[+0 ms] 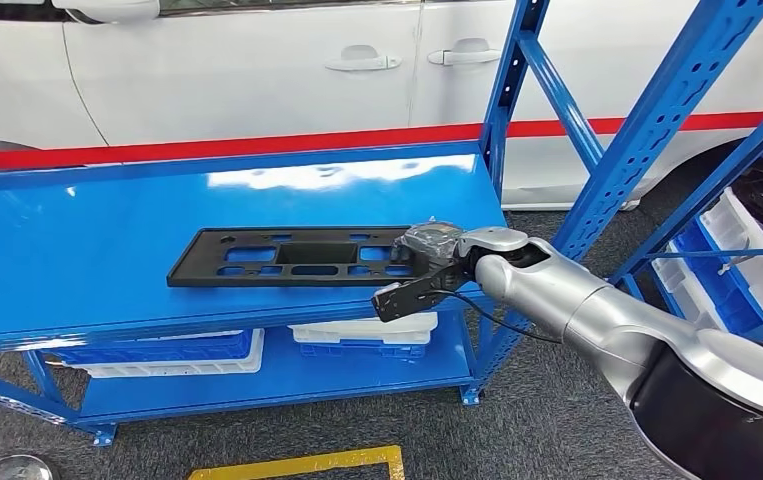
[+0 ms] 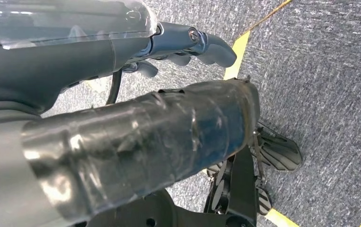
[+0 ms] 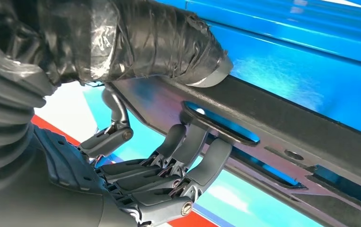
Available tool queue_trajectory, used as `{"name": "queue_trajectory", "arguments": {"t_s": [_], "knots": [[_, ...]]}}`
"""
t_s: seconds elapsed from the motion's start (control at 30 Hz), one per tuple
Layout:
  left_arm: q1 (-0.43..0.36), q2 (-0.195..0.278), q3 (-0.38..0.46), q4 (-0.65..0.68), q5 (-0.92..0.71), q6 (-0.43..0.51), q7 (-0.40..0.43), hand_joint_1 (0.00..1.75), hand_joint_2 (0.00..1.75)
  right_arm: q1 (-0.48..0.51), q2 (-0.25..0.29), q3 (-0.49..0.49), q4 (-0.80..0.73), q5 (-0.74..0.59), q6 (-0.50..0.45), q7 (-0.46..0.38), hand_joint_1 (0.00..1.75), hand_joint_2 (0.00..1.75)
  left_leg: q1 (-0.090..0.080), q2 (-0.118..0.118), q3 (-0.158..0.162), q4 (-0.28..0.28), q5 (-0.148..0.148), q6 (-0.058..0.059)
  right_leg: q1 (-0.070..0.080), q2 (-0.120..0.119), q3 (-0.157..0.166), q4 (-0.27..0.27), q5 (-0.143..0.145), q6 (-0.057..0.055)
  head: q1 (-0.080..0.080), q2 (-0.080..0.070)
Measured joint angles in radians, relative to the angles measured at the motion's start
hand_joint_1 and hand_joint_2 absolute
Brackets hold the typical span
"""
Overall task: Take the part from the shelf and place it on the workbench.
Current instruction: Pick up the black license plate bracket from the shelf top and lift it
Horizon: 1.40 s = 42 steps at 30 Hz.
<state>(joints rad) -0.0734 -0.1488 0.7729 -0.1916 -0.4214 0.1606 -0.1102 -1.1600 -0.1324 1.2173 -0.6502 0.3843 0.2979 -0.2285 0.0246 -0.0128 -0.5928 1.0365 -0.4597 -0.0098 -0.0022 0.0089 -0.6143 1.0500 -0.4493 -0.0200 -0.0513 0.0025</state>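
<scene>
Already the fingers (image 3: pixel 188 156) of the right hand (image 1: pixel 427 268) curl over the near end of the black part (image 1: pixel 292 256), tips in its slots, thumb against its front, so it pinches the edge. The part lies flat on the blue shelf (image 1: pixel 77 250). It looks thin, light and stiff, yet long, so the far end may sag or swing. The left hand (image 2: pixel 188 45) hangs by the floor with curled fingers, holding nothing.

Bare blue shelf (image 1: pixel 77 250) lies to the left of and behind the black part (image 1: pixel 287 257), leaving room above it. A blue upright (image 1: pixel 505 95) and diagonal brace (image 1: pixel 657 120) crowd the right hand (image 1: pixel 427 270) at the part's right end.
</scene>
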Motion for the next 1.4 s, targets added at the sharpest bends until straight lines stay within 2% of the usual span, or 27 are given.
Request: {"name": "queue_trajectory", "arguments": {"t_s": [0.3, 0.33, 0.37, 0.43, 0.47, 0.5, 1.4], "knots": [[0.000, 0.000, 0.001, 0.000, -0.001, -0.002, 0.000, 0.00, 0.00, 0.000, -0.010, 0.000, -0.009, 0.000, 0.000, -0.001, 1.75, 1.75, 0.000, 0.000, 0.001, -0.002, 0.000, 0.000, 0.000, 0.000, 0.000, 0.000, 0.000, 0.000, 0.000, 0.000], [0.000, 0.000, 0.001, 0.000, -0.001, -0.002, 0.000, 0.00, 0.00, 0.000, -0.010, 0.000, -0.009, 0.000, 0.000, -0.001, 1.38, 1.75, 0.000, 0.000, 0.001, -0.002, 0.000, 0.000, 0.000, 0.000, 0.000, 0.000, 0.000, 0.000, 0.000, 0.000], [0.000, 0.000, 0.002, 0.000, -0.001, -0.003, 0.000, 0.00, 0.00, 0.000, -0.010, 0.000, -0.010, 0.000, 0.000, -0.001, 0.94, 1.75, 0.000, 0.000, 0.001, -0.002, 0.000, 0.000, 0.000, 0.000, 0.000, 0.000, 0.000, 0.000, 0.000, 0.000], [0.000, 0.000, 0.004, 0.000, 0.000, -0.004, -0.001, 0.00, 0.00, 0.000, -0.011, 0.000, -0.011, 0.001, -0.003, 0.000, 0.07, 0.87, 0.000, 0.000, 0.001, -0.002, 0.000, 0.000, 0.000, 0.000, 0.000, 0.000, 0.000, 0.000, 0.000, 0.000], [0.000, 0.000, 0.005, 0.000, 0.000, -0.005, -0.002, 0.00, 0.00, 0.000, -0.011, 0.000, -0.012, 0.003, -0.006, 0.001, 0.00, 0.44, 0.000, 0.000, 0.001, -0.002, 0.000, 0.000, 0.000, 0.000, 0.000, 0.000, 0.000, 0.000, 0.000, 0.000], [-0.001, 0.000, 0.006, 0.000, 0.001, -0.005, -0.003, 0.00, 0.00, 0.001, -0.011, 0.000, -0.013, 0.005, -0.009, 0.003, 0.00, 0.00, 0.000, 0.000, 0.001, -0.002, 0.000, 0.000, 0.000, 0.000, 0.000, 0.000, 0.000, 0.000, 0.000, 0.000], [-0.001, 0.000, 0.025, 0.000, -0.008, -0.005, -0.007, 0.00, 0.00, 0.009, -0.011, 0.000, -0.013, 0.008, -0.005, 0.000, 0.00, 0.00, 0.000, 0.000, 0.001, -0.003, 0.000, 0.000, 0.000, 0.000, -0.001, 0.000, -0.001, 0.000, 0.000, 0.000]]}}
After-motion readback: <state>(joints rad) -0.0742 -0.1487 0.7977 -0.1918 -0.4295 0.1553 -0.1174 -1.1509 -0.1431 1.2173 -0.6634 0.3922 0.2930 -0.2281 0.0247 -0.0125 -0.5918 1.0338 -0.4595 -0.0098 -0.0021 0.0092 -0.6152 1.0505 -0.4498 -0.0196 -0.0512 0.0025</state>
